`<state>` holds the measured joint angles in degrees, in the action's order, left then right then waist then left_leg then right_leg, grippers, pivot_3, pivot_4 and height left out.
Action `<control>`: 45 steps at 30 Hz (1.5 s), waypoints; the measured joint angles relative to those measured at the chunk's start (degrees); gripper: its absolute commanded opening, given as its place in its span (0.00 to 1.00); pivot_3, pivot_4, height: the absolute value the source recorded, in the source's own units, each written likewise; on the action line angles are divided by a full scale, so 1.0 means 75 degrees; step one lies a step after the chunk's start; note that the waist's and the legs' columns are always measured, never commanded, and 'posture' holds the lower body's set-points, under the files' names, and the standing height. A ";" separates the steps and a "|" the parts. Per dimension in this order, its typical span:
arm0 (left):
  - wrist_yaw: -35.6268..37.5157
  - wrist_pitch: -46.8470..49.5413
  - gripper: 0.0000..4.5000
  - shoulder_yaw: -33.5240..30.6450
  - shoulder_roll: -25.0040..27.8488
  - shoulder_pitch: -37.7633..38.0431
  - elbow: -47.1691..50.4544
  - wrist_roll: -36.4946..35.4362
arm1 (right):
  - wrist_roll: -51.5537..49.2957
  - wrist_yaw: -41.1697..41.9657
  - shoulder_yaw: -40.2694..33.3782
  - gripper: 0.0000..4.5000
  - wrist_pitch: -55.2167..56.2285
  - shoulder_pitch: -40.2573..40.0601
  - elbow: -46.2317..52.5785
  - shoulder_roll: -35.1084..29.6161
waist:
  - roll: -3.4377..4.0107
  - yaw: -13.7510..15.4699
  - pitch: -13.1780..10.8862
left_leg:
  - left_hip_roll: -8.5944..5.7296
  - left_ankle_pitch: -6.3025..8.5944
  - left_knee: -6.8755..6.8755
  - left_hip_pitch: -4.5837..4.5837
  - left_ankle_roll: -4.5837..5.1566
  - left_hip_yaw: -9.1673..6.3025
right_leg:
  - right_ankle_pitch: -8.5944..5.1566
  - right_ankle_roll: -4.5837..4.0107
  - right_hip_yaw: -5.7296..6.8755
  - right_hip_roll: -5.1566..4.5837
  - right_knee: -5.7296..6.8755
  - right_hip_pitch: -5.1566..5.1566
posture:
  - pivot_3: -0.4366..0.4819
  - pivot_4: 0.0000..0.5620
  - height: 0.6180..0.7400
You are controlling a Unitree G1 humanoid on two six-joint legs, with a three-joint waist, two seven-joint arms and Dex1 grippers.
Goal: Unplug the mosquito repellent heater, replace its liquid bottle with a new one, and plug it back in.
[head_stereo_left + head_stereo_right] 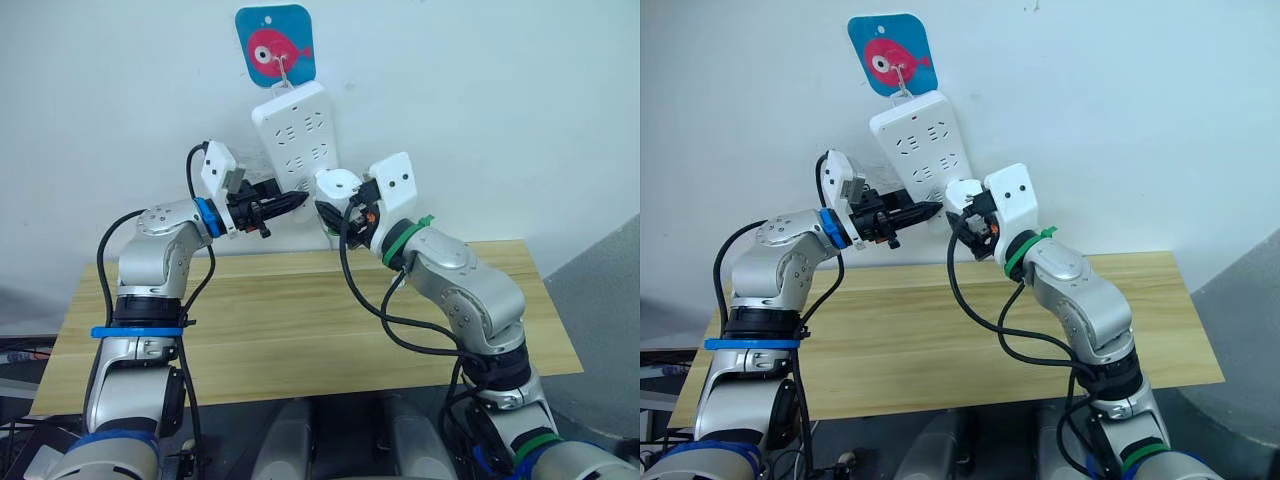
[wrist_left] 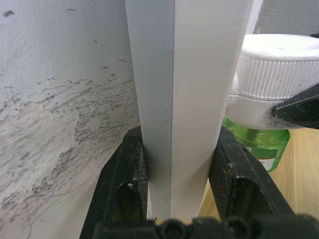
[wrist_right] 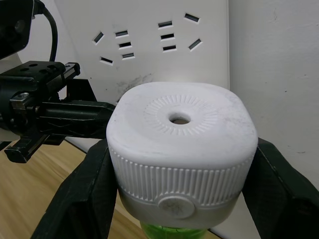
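Above the pale wooden table point(image 1: 300, 320), the right gripper point(image 3: 179, 164) clamps the white ribbed-dome plastic heater point(image 3: 182, 149), green bottle point(image 2: 256, 147) beneath, at the long white power strip point(image 1: 298, 135), whose edge the left gripper point(image 2: 182, 169) pinches, seemingly plugging the heater in; next, a release.

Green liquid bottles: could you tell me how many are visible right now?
1: a green bottle sits under the white heater, which the right gripper clamps beside the power strip. Others may be hidden.
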<state>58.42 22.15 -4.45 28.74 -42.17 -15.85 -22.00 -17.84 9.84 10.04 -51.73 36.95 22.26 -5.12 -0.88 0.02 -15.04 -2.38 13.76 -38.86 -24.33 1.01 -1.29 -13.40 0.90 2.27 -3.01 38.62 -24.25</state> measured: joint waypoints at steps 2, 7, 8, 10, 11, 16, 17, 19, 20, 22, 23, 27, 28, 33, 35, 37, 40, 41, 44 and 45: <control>-0.0004 -0.0004 0.30 0.0000 -0.0009 0.0000 0.0000 0.0001 | -0.0060 0.0033 -0.0066 0.68 -0.0119 0.0062 -0.0018 0.0003 | 0.0000 0.0000 0.0000 | 0.0000 0.0000 0.0000 0.0001 0.0000 0.0000 | 0.0000 0.0000 0.0000 0.0000 0.0002 0.0000 | 0.58 0.41 1.00; -0.0045 -0.0011 0.30 -0.0010 -0.0011 -0.0001 -0.0004 0.0046 | -0.0212 0.0164 -0.0257 0.68 -0.0370 0.0283 -0.0202 -0.0001 | 0.0000 -0.0007 0.0000 | 0.0000 -0.0006 -0.0001 0.0005 -0.0003 0.0001 | 0.0000 -0.0001 -0.0004 0.0000 0.0010 -0.0002 | 0.57 0.41 1.00; -0.0050 -0.0012 0.30 -0.0011 -0.0016 -0.0002 -0.0009 0.0051 | -0.0199 0.0214 -0.0228 0.68 -0.0356 0.0317 -0.0235 -0.0071 | 0.0000 -0.0008 0.0000 | 0.0000 -0.0007 -0.0001 0.0007 -0.0003 0.0001 | 0.0000 0.0000 -0.0004 0.0000 0.0013 -0.0002 | 0.57 0.41 1.00; -0.0050 -0.0015 0.30 -0.0016 -0.0026 -0.0002 -0.0015 0.0052 | -0.0167 0.0298 -0.0172 0.68 -0.0304 0.0343 -0.0261 -0.0154 | 0.0000 -0.0008 0.0000 | 0.0000 -0.0007 -0.0001 0.0010 -0.0004 0.0001 | -0.0001 0.0000 -0.0003 0.0000 0.0016 -0.0001 | 0.57 0.41 1.00; -0.0050 -0.0019 0.30 -0.0017 -0.0025 -0.0002 -0.0018 0.0053 | -0.0158 0.0321 -0.0162 0.68 -0.0272 0.0342 -0.0275 -0.0169 | 0.0000 -0.0008 0.0000 | 0.0000 -0.0007 0.0000 0.0009 -0.0004 0.0001 | -0.0001 0.0000 -0.0003 0.0000 0.0016 -0.0001 | 0.57 0.41 1.00; 0.0034 -0.0080 0.30 0.0023 -0.0290 -0.0015 -0.0020 -0.0066 | 0.0036 0.0300 -0.0204 0.99 -0.0033 0.0341 -0.0331 -0.0285 | -0.0005 0.0052 -0.0002 | -0.0001 -0.0007 0.0001 0.0001 -0.0003 -0.0006 | -0.0004 -0.0004 0.0005 -0.0002 0.0004 0.0000 | 0.57 0.42 1.00; 0.0031 -0.0150 0.30 0.0035 -0.0329 -0.0021 -0.0020 -0.0077 | 0.0050 0.0342 -0.0205 0.99 0.0009 0.0305 -0.0268 -0.0365 | -0.0005 0.0080 -0.0002 | -0.0003 -0.0006 0.0005 -0.0006 -0.0001 -0.0007 | -0.0004 -0.0004 0.0006 -0.0002 -0.0012 -0.0001 | 0.57 0.42 1.00; 0.0082 -0.0197 0.30 0.0056 -0.0321 -0.0049 -0.0019 -0.0074 | 0.0048 0.0456 -0.0200 0.99 0.0027 0.0090 -0.0020 -0.0636 | -0.0005 0.0118 -0.0002 | -0.0007 -0.0005 0.0008 -0.0014 0.0000 -0.0005 | -0.0011 0.0001 0.0004 -0.0004 -0.0034 0.0001 | 0.57 0.42 1.00; 0.0111 -0.0220 0.30 0.0082 -0.0321 -0.0067 -0.0020 -0.0075 | 0.0024 0.0591 -0.0199 0.99 0.0021 -0.0149 0.0229 -0.0857 | -0.0005 0.0139 -0.0002 | -0.0006 -0.0006 0.0015 -0.0021 -0.0003 -0.0005 | -0.0011 0.0001 0.0006 -0.0003 -0.0064 0.0003 | 0.57 0.42 1.00; 0.0133 -0.0293 0.30 0.0102 -0.0307 -0.0075 -0.0027 -0.0070 | -0.0064 0.0795 -0.0206 0.99 -0.0045 -0.0562 0.0599 -0.1143 | -0.0005 0.0145 -0.0002 | -0.0007 -0.0006 0.0016 -0.0036 -0.0003 -0.0003 | -0.0011 0.0002 0.0005 -0.0005 -0.0085 0.0000 | 0.57 0.42 1.00; 0.0135 -0.0332 0.30 0.0111 -0.0301 -0.0075 -0.0030 -0.0067 | -0.0177 0.0921 -0.0224 0.99 -0.0156 -0.0775 0.0820 -0.1335 | -0.0005 0.0150 -0.0002 | -0.0007 -0.0006 0.0015 -0.0040 -0.0002 -0.0003 | -0.0011 0.0002 0.0006 -0.0005 -0.0089 0.0000 | 0.57 0.43 1.00; 0.0129 -0.0357 0.30 0.0112 -0.0252 -0.0070 -0.0063 -0.0059 | -0.0705 0.1487 -0.0396 0.99 -0.0598 -0.1347 0.1553 -0.2015 | -0.0006 0.0157 -0.0003 | -0.0004 0.0011 0.0014 -0.0040 0.0026 -0.0007 | -0.0011 0.0002 0.0011 -0.0006 -0.0085 0.0000 | 0.57 0.43 1.00; 0.0123 -0.0365 0.30 0.0111 -0.0251 -0.0068 -0.0071 -0.0055 | -0.0809 0.1567 -0.0485 0.99 -0.0635 -0.1441 0.1626 -0.2091 | -0.0006 0.0160 -0.0003 | -0.0003 0.0011 0.0015 -0.0039 0.0026 -0.0009 | -0.0011 0.0002 0.0014 -0.0006 -0.0083 0.0001 | 0.57 0.43 1.00; -0.0055 -0.0697 0.58 0.0077 -0.0174 0.0042 -0.0359 0.0083 | -0.1090 0.1875 -0.0824 0.62 -0.0543 -0.1681 0.1589 -0.2300 | -0.0006 0.0144 -0.0003 | -0.0002 0.0011 0.0015 -0.0039 0.0027 -0.0010 | -0.0011 0.0002 0.0016 -0.0006 -0.0082 -0.0001 | 0.57 0.43 1.00; -0.0071 -0.0762 0.72 0.0019 0.0045 0.0397 -0.0383 0.0121 | -0.1117 0.1922 -0.0872 0.45 -0.0496 -0.1682 0.1458 -0.2261 | -0.0007 0.0105 -0.0004 | -0.0001 0.0010 0.0018 -0.0040 0.0026 -0.0009 | -0.0011 0.0001 0.0016 -0.0005 -0.0082 -0.0006 | 0.57 0.43 1.00; -0.0128 -0.0777 0.86 -0.0072 0.0230 0.0725 -0.0309 0.0131 | -0.1216 0.1925 -0.0896 0.29 -0.0493 -0.1682 0.1379 -0.2152 | -0.0008 0.0099 -0.0005 | 0.0002 0.0010 0.0023 -0.0041 0.0025 -0.0010 | -0.0011 0.0000 0.0017 -0.0005 -0.0086 -0.0007 | 0.61 0.42 1.00; -0.0200 -0.0662 1.00 -0.0220 0.0572 0.1394 0.0369 0.0085 | -0.1396 0.2005 -0.0867 0.03 -0.0494 -0.1730 0.1353 -0.2086 | -0.0009 0.0140 -0.0005 | 0.0001 0.0011 0.0023 -0.0045 0.0025 -0.0010 | -0.0011 -0.0001 0.0016 -0.0009 -0.0092 -0.0008 | 0.63 0.42 1.00; -0.0205 -0.0605 1.00 -0.0275 0.0710 0.1665 0.0763 0.0029 | -0.1434 0.2030 -0.0855 0.02 -0.0495 -0.1734 0.1357 -0.2067 | -0.0009 0.0158 -0.0005 | 0.0001 0.0011 0.0022 -0.0045 0.0025 -0.0010 | -0.0011 -0.0001 0.0016 -0.0011 -0.0094 -0.0006 | 0.63 0.42 1.00; -0.0254 -0.0167 1.00 -0.0632 0.0955 0.2550 0.2042 -0.0398 | -0.1686 0.2173 -0.0791 0.02 -0.0504 -0.1696 0.1355 -0.1937 | -0.0009 0.0191 -0.0005 | 0.0001 0.0012 0.0023 -0.0045 0.0026 -0.0013 | -0.0011 -0.0001 0.0016 -0.0015 -0.0096 -0.0005 | 0.66 0.41 1.00; -0.0278 0.0008 1.00 -0.0730 0.1015 0.2805 0.2435 -0.0576 | -0.1759 0.2212 -0.0755 0.02 -0.0509 -0.1686 0.1359 -0.1902 | -0.0009 0.0191 -0.0005 | 0.0002 0.0012 0.0023 -0.0045 0.0025 -0.0015 | -0.0012 -0.0001 0.0016 -0.0015 -0.0097 -0.0005 | 0.66 0.41 1.00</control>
<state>56.34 22.21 -9.93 36.35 -21.13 2.41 -26.32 -31.03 26.43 4.38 -55.55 24.30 32.45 -19.39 -0.95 1.45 -15.08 -2.36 13.85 -38.69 -24.66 1.20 -1.40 -13.49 0.89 2.39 -3.12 37.89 -24.29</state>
